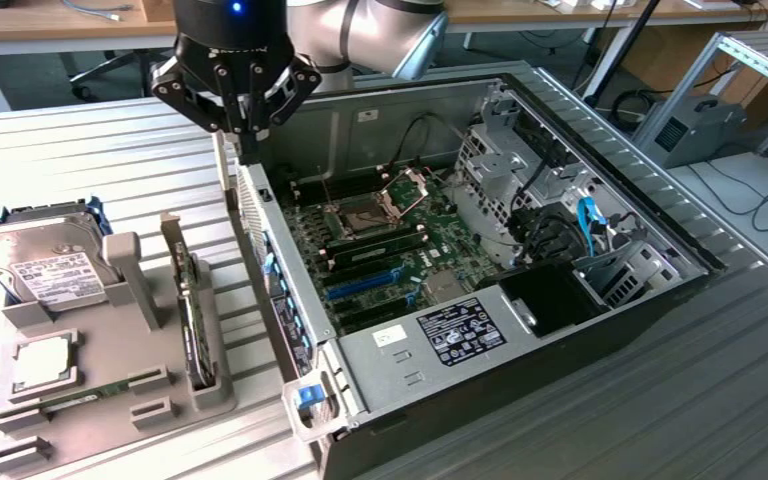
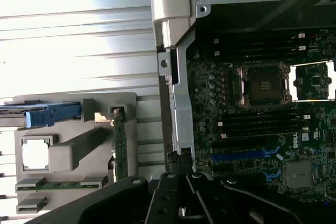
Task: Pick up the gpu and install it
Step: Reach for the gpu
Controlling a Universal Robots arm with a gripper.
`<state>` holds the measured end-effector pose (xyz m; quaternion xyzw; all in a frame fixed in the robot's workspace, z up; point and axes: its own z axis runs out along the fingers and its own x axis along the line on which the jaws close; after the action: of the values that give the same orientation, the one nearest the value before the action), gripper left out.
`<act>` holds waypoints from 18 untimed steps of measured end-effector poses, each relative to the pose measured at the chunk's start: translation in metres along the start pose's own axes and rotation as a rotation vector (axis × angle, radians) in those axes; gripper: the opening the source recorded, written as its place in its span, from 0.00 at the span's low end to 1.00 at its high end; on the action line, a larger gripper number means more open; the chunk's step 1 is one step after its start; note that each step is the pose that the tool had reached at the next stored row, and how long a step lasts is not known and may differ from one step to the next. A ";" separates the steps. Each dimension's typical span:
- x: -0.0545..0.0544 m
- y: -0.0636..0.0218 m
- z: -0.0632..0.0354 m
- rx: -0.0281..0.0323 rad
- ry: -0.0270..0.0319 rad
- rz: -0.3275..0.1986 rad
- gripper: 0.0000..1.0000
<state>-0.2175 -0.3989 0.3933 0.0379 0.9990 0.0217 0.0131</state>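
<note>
Currently the gpu (image 1: 195, 322) stands on edge in the gray holder tray (image 1: 97, 432), untouched, while the gripper (image 1: 247, 140) hangs empty
From the exterior view's left, the tray holds a hard drive (image 1: 44, 272) in a blue frame, a processor chip (image 1: 40, 362), a RAM stick (image 1: 91, 392) and, at its right edge in that view, the gpu; just beside it the gripper hovers over the wall of the open computer case (image 1: 357, 372), fingers pressed together on nothing; inside the case lie the motherboard (image 1: 398, 250) with an open CPU socket (image 1: 355, 218) and, further right, blue cables (image 1: 584, 222)
</note>
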 end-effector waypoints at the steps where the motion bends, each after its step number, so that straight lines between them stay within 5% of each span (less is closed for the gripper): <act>1: 0.000 0.0000 0.0000 0.0000 0.0000 0.000 0.11; 18: 0.006 -0.0005 -0.0002 0.0000 0.0000 0.000 0.11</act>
<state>-0.2239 -0.3989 0.3933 0.0379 0.9990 0.0217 0.0131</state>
